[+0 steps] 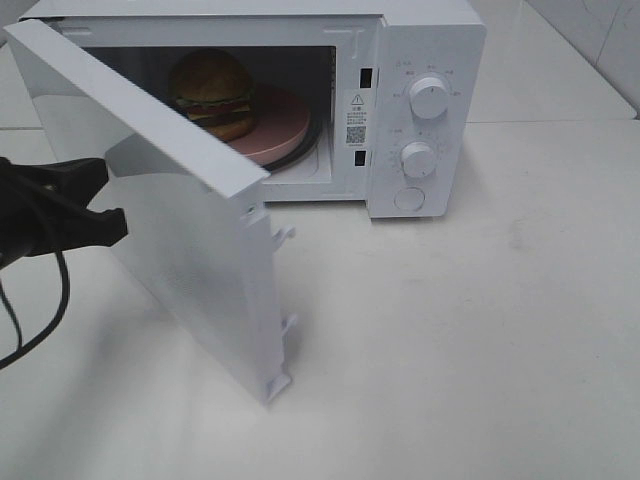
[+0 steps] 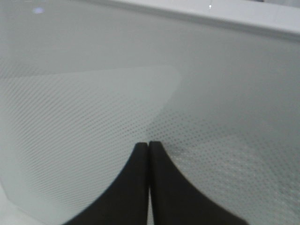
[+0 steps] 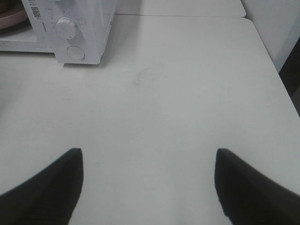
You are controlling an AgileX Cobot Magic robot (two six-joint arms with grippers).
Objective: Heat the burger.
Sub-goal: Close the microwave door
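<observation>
1. We see the right gripper over the bare white tabletop. Its jaws are spread wide with nothing between them. It's outside the high view.
2. The left gripper has its black fingers pinched together tip to tip, with nothing clamped between them.
3. Its tips sit right at the outer face of the white microwave door with the dotted mesh window. We can't tell whether they actually touch it.
4. The door is swung open toward the front, and the latch hooks on its free edge point away from the left gripper.
5. Behind the door, the white box-shaped microwave oven stands at the back of the table with its cavity exposed.
6. The tall burger with a golden-brown bun, green lettuce, tomato, cheese and dark patty stands upright inside the cavity. It rests on the round pink plate, toward the plate's left side.
7. On the panel right of the cavity we see two white round knobs, upper and lower, with a round white button below them.
</observation>
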